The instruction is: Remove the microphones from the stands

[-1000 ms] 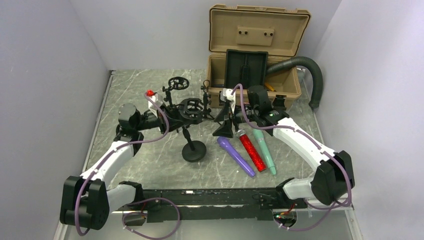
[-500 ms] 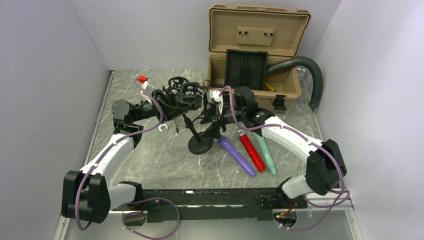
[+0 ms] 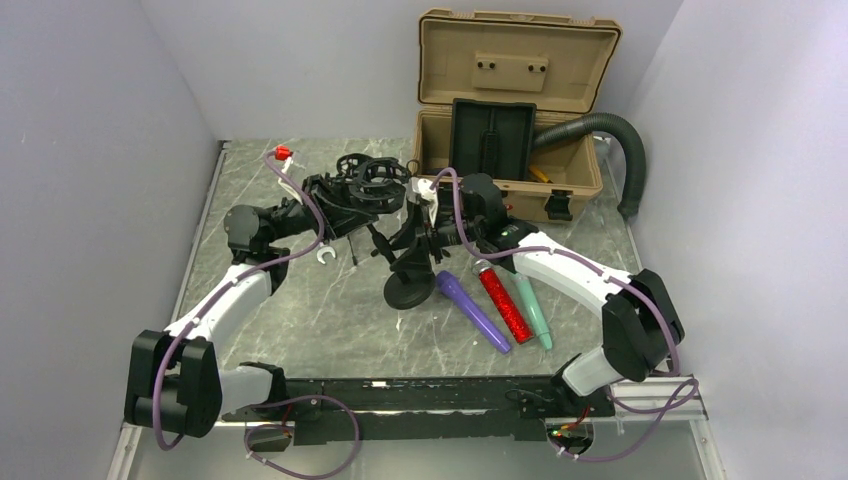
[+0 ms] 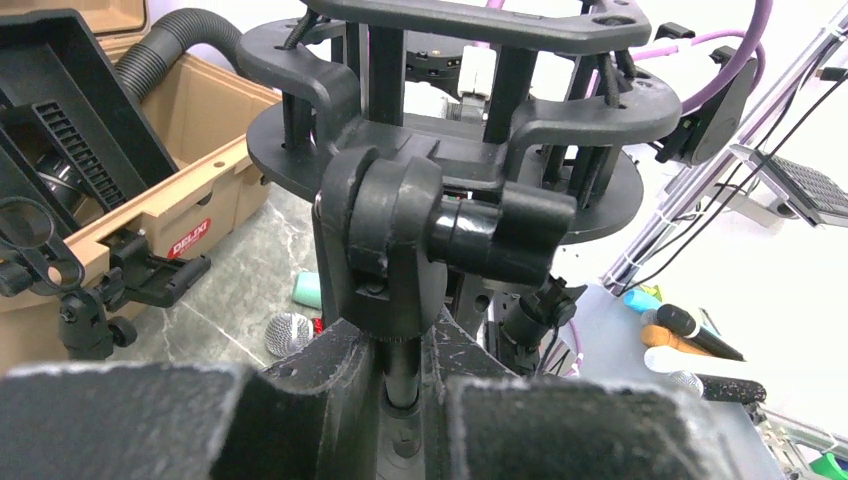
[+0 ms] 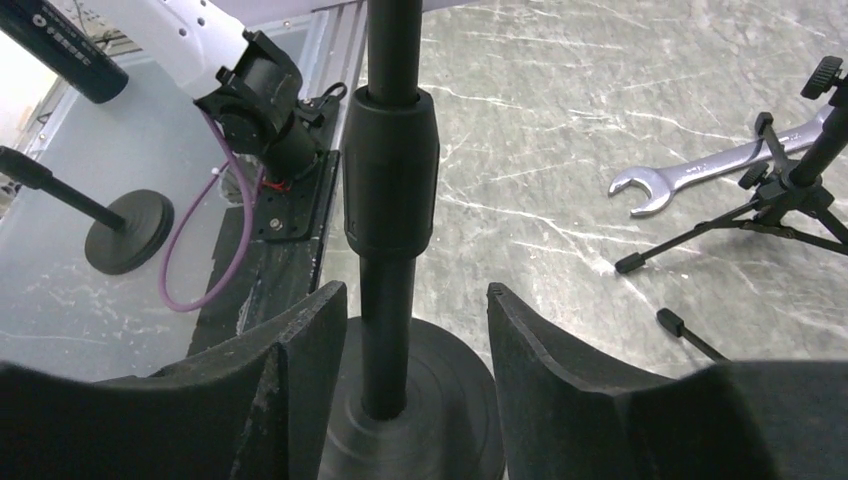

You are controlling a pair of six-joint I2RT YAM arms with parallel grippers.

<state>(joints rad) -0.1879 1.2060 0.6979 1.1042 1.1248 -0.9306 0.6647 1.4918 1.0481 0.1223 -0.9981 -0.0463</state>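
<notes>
Stand (image 3: 408, 290) tilted, base slid right toward centre frame. Left pincer (image 4: 400, 390) clamped under cradle (image 3: 378, 183). Right pincer (image 5: 405, 325) moved in, spread, straddling lower shaft: not yet gripping it. Three microphones (image 3: 503, 303) on tabletop (image 3: 300, 320) right of base; any in cradle, cannot tell.

Three microphones (image 3: 503, 303); one wrench (image 3: 325, 257); one case (image 3: 520, 60); one hose (image 3: 625, 150).
</notes>
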